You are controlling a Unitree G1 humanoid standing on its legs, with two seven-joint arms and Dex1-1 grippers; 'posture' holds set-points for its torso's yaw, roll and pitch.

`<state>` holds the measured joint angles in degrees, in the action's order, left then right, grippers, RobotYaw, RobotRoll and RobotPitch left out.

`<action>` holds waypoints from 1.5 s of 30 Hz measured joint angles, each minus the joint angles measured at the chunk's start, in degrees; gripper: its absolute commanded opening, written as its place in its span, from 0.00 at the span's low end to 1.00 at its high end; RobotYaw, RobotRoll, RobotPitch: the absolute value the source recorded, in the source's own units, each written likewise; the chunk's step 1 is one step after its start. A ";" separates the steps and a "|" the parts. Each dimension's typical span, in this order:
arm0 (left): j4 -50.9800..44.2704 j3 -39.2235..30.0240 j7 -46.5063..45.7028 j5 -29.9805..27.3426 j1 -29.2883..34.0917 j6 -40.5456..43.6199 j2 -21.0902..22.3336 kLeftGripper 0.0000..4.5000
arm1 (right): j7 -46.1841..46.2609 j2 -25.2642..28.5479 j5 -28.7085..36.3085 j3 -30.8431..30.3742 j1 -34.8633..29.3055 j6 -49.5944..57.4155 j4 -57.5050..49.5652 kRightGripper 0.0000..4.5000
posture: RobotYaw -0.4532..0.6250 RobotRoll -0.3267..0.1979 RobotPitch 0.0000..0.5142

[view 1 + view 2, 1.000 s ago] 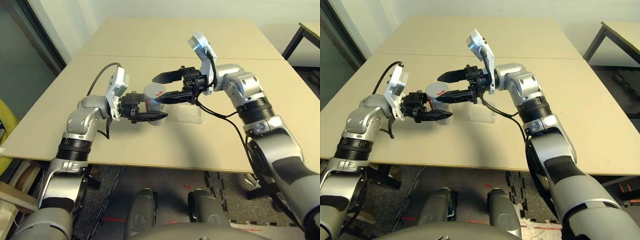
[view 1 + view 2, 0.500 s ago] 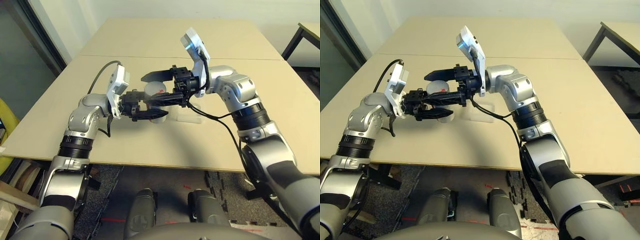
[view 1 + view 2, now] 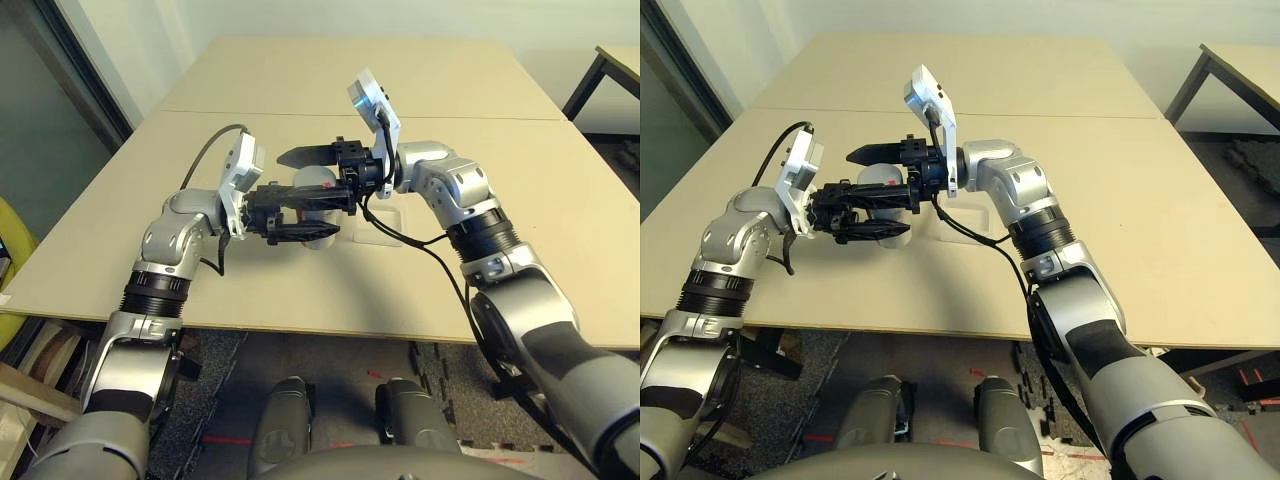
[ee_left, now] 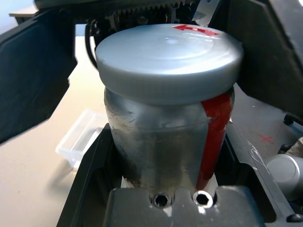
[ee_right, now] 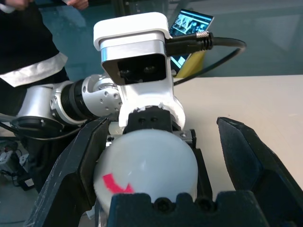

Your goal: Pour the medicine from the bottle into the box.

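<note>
Left gripper (image 3: 300, 222) clamping capped bottle (image 4: 165, 118), right gripper (image 3: 305, 175) spread wide around its cap, box (image 3: 385, 228) beside

The bottle (image 3: 318, 190) stands upright above the worktop (image 3: 420, 290), near its middle, held low on its body between the jaws of the left gripper (image 3: 320, 212), which comes in from the left. The right gripper (image 3: 300, 175) comes from the right; its jaws stand wide on both sides of the cap (image 4: 168, 61). The box (image 3: 378, 226) lies on the worktop just to the right of the bottle.
</note>
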<state>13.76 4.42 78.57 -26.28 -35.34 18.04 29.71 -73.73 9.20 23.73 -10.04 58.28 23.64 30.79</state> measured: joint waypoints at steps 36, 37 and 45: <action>0.35 -1.20 0.78 -0.19 0.00 -1.11 0.39 0.63 | -0.47 9.75 4.49 5.02 -4.44 9.95 -14.88 1.00 | 0.36 0.62 0.06; 0.36 -1.20 0.77 -0.19 -0.01 -1.11 0.36 0.63 | -0.44 9.17 4.22 4.19 -4.17 9.58 -14.86 1.00 | 0.36 0.62 0.05; 0.34 -1.19 0.69 -0.21 -0.04 -1.11 0.07 0.63 | -0.40 5.10 2.30 1.29 -2.84 6.71 -13.14 1.00 | 0.37 0.62 0.05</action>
<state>14.09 3.23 79.26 -26.49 -35.38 16.94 29.77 -74.14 14.30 26.03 -8.75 55.44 30.35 17.64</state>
